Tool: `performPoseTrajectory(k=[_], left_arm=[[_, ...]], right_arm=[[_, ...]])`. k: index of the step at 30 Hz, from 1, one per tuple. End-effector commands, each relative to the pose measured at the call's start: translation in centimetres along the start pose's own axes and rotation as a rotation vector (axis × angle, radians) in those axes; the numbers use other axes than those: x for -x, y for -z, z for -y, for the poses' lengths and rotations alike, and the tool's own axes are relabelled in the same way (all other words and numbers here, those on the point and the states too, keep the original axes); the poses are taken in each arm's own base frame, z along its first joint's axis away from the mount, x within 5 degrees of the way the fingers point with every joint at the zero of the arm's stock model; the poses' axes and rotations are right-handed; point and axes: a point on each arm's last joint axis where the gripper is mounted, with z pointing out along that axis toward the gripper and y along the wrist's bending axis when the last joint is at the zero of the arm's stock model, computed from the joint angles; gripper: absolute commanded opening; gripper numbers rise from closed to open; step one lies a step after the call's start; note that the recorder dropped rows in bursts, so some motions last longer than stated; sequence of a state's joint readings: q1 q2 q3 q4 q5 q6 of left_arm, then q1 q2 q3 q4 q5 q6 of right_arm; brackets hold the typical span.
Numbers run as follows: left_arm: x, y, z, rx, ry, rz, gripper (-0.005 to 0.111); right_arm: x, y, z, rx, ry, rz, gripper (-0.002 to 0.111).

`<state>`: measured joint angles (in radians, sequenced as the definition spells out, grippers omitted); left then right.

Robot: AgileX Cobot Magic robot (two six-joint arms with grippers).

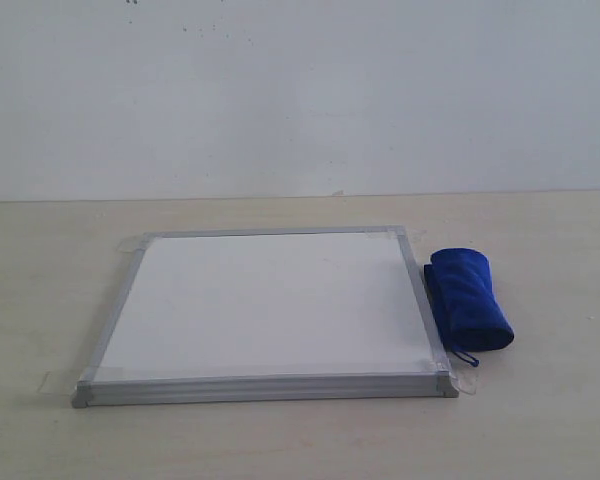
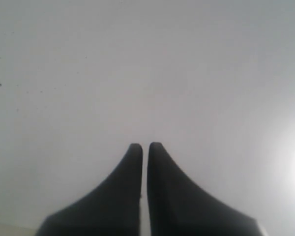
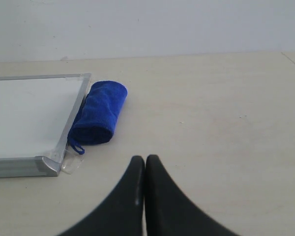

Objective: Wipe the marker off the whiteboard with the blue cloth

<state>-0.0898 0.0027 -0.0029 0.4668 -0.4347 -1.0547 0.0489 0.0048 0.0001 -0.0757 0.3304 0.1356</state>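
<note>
The whiteboard [image 1: 265, 305] lies flat on the table, silver-framed with grey corner caps. Its white face shows no red marker line in any view. The blue cloth [image 1: 468, 298], a rolled bundle with a small dark loop at its near end, rests against the board's right frame edge. The right wrist view shows the same blue cloth [image 3: 98, 113] beside the whiteboard [image 3: 32, 115]. My right gripper [image 3: 145, 158] is shut and empty, above bare table and apart from the cloth. Facing only a blank pale wall, my left gripper [image 2: 143, 145] is shut with nothing in it. Neither gripper appears in the exterior view.
The beige table [image 1: 540, 420] runs back to a white wall [image 1: 300, 90]. Small clear tape tabs [image 1: 467, 378] hold the board's near corners to the table.
</note>
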Motion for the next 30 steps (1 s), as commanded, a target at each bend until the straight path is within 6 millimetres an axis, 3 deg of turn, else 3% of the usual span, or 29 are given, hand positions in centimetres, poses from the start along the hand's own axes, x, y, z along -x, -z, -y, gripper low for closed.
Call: performPoseTrajectory(k=[1,12,18,25,30], left_arm=[[0.1,0.1,0.5,-0.059,0.059,0.017,0.004],[0.1,0.3,2.0,-0.228,0.016,0.017,0.004],[0.4,0.1,-0.2,0.029,-0.145,0.049,0.004],[-1.9,0.9,-3.3,0.316,-0.494,-0.295,0.004],[-2.9,1.6,-4.2,0.370,-0.580,-0.467,0.004]], right_arm=[[0.1,0.0,0.0,-0.008,0.004,0.013,0.000],[0.1,0.0,0.0,-0.008,0.004,0.013,0.000],[0.1,0.0,0.0,-0.008,0.004,0.013,0.000],[0.1,0.0,0.0,-0.008,0.004,0.013,0.000],[0.1,0.0,0.0,-0.008,0.004,0.013,0.000]])
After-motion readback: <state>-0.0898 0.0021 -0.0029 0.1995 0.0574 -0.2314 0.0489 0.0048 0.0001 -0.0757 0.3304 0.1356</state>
